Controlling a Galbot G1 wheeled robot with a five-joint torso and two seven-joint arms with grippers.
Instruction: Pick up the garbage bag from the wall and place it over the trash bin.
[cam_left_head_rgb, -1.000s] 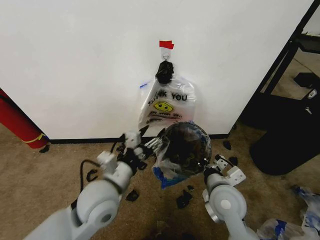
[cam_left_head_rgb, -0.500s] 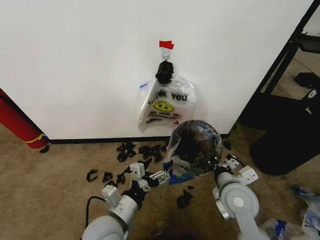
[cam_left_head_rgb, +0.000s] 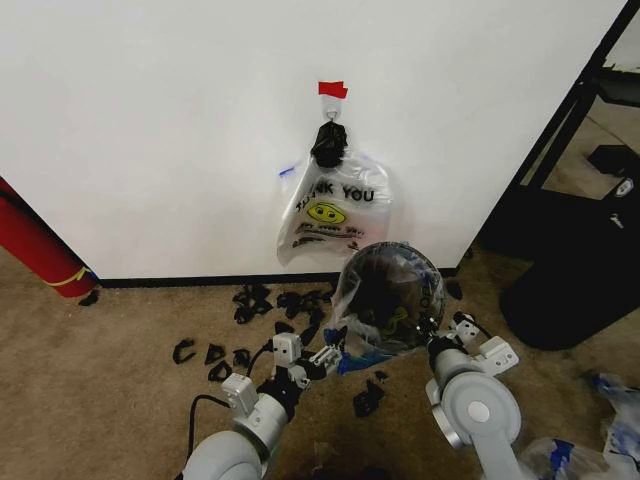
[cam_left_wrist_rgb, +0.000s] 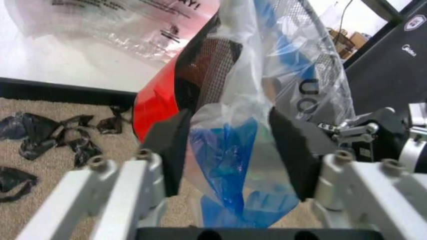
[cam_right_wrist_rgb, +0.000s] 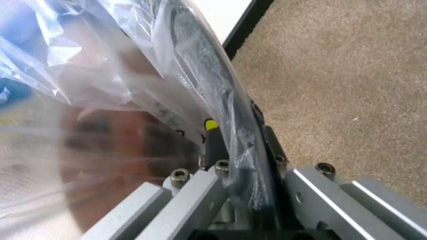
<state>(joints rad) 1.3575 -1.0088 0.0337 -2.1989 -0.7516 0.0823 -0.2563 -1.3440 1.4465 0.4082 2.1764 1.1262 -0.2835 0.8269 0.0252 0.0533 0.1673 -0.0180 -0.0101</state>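
Observation:
The small black mesh trash bin with a red base sits tilted near the white wall. The translucent garbage bag with blue patches is draped around it. My left gripper is low at the bin's left side and open, with a blue fold of the bag hanging between its black pads. My right gripper is at the bin's right side, shut on the black rim with the bag's plastic over it.
A clear "THANK YOU" bag and a black knotted bundle hang on the wall under red tape. Black scraps litter the carpet. A red cylinder leans at the left. A large black object stands at the right.
My left gripper has dropped away from the bin's left rim and drawn back toward me. The bin with the bag has shifted slightly right, with the right gripper.

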